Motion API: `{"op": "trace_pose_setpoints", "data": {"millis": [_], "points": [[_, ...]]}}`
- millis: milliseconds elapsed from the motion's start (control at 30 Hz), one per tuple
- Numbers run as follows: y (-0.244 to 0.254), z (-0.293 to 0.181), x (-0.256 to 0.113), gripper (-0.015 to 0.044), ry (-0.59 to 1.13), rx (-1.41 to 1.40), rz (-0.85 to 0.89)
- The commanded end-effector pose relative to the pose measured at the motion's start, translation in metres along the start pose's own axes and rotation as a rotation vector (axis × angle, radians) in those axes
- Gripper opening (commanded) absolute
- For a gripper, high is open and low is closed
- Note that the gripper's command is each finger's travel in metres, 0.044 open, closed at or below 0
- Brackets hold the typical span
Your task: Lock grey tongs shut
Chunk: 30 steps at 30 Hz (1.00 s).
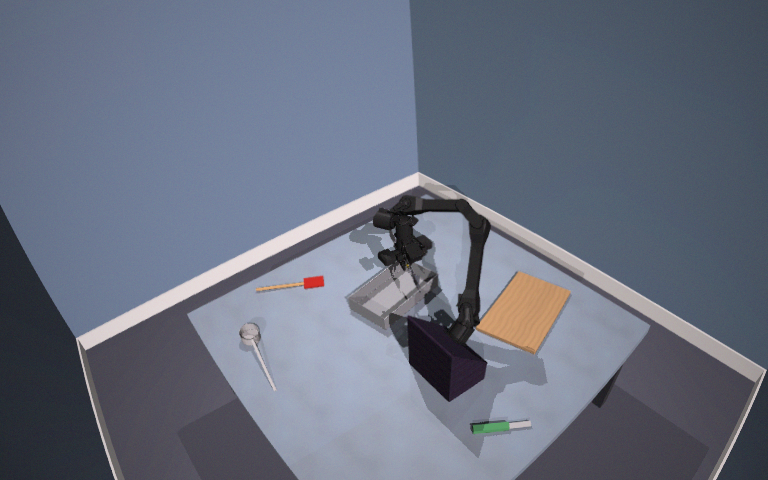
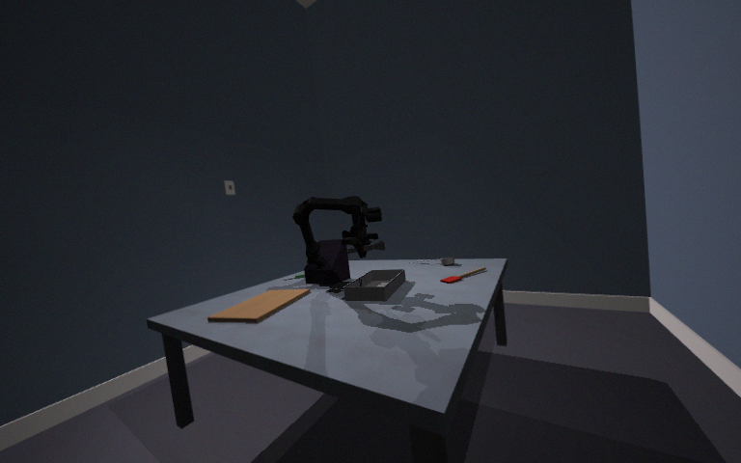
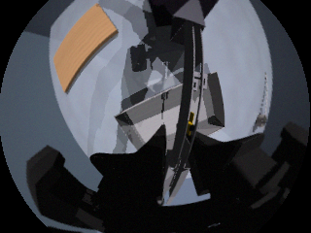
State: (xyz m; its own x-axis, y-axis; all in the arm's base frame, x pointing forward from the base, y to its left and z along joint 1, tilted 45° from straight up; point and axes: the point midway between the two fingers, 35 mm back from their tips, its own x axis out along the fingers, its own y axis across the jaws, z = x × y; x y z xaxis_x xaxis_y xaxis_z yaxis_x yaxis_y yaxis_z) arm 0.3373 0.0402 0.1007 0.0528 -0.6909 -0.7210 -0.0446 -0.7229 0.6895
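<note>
Top view, hand: the hand (image 1: 404, 261) (image 2: 362, 254) (image 3: 170, 127) is over one end of the roasting tin (image 1: 365, 316) (image 2: 365, 293) (image 3: 155, 108), its fingers pinching the tongs (image 1: 407, 266) (image 3: 185, 92).
Top view, tongs: small and partly hidden below the hand.
Top view, wooden board: the board (image 1: 523, 311) (image 2: 260, 305) (image 3: 85, 46) lies flat on the counter (image 1: 351, 396) (image 2: 339, 349) (image 3: 238, 49), well apart from the tin.
Top view, other tools: a red-headed spatula (image 1: 313, 282) (image 2: 451, 279), a round cup with long handle (image 1: 249, 333) (image 2: 447, 261) (image 3: 261, 120) and a green-handled tool (image 1: 490, 427) (image 2: 299, 276).
Exterior view, hand: it hangs above the counter, higher than the tin's rim, with fingers down.
Exterior view, tongs: too dark to tell them from the hand.
Wrist view, tongs: a long grey strip passes between the dark fingers and crosses over the tin; whether the lock is engaged, I cannot tell.
Wrist view, wooden board: at upper left, apart from the tongs.
</note>
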Motion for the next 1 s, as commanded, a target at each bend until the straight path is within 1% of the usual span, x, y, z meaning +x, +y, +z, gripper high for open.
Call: {"op": "trace_pose_setpoints", "data": {"millis": [0, 467, 967], "points": [[0.03, 0.002, -0.004, -0.015, 0.009, 0.088, -0.008], [0.118, 0.026, -0.005, -0.015, 0.012, 0.351, -0.015], [0.197, 0.077, -0.007, -0.015, 0.019, 0.637, 0.006]]}}
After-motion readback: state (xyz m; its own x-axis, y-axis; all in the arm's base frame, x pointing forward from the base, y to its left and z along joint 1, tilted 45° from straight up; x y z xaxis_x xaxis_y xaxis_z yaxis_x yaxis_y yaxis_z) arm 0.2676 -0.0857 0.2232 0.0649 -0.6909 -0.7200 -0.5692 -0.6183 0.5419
